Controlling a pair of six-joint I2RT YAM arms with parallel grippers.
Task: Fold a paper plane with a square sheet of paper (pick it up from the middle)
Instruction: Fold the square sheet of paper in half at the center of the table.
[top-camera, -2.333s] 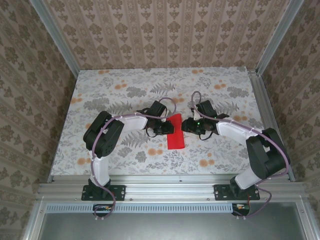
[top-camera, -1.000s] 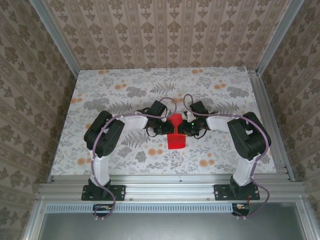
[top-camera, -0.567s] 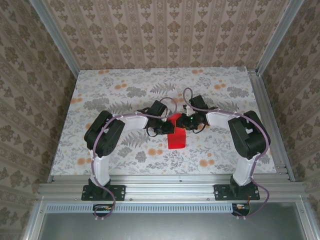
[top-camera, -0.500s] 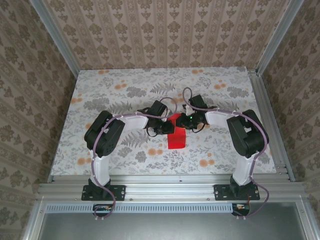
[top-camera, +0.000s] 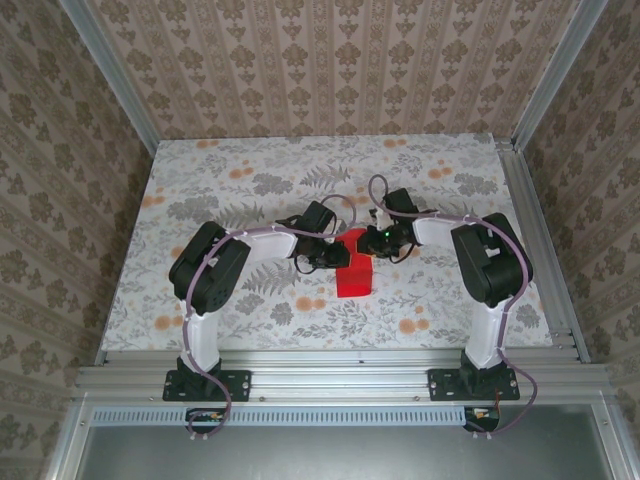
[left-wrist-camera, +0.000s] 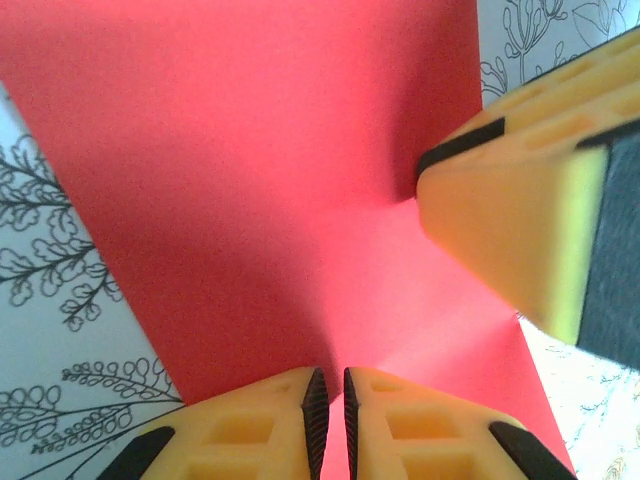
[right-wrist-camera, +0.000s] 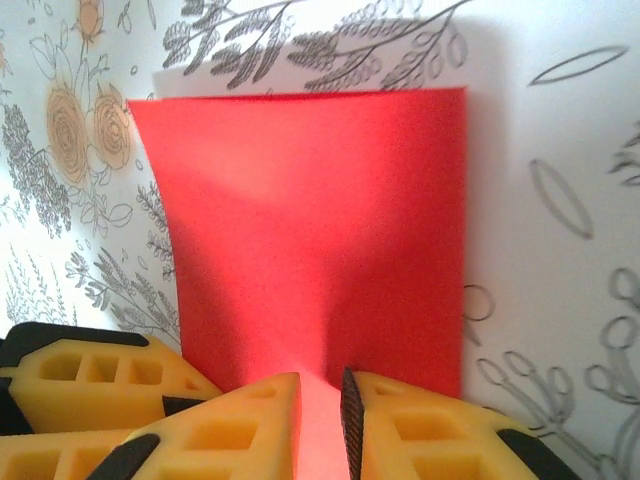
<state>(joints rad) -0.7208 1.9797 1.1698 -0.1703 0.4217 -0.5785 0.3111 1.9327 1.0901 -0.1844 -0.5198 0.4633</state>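
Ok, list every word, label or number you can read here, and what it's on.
None readable. The red paper is plain, the table cover and walls bear only floral patterns, and the left gripper and right gripper show no markings.

A floral table (top-camera: 200, 170) sits inside patterned walls (top-camera: 330, 60).

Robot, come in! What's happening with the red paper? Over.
Left tool shut on the red paper sheet. Right tool shut on it too. Far end pinched between them, near end on the table. Tools crowd close, one each side.
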